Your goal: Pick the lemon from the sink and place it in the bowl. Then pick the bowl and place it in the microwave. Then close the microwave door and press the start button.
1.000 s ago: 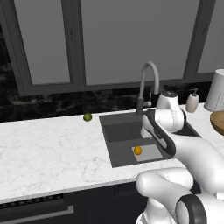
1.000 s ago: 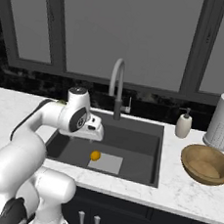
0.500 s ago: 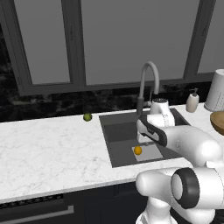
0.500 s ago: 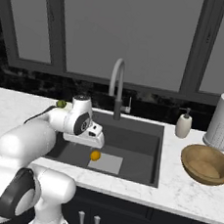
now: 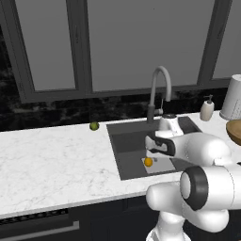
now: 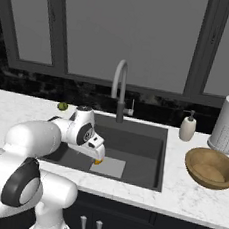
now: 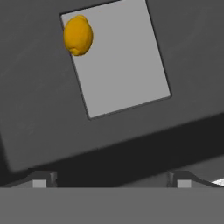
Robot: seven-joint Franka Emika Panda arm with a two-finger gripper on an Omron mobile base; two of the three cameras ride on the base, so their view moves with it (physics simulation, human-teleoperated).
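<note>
The pincer is spread wide with nothing between its 2 tips, and it points down into the sink. Compared with 1 second ago, the arm has dropped lower and the hand now hangs over the basin, still well above the floor.

The lemon has not moved. It lies on the pale square patch on the sink floor, at the patch's corner nearest the back left of the sink. In the hand view it sits up and to the left, so the pincer is near it but not over it yet.

The bowl rests on the counter to the right of the sink, near its front edge. A small green fruit sits on the counter by the sink's back left corner.

So step 1 is only starting. I think the hand must slide over the lemon before it can squeeze.
</note>
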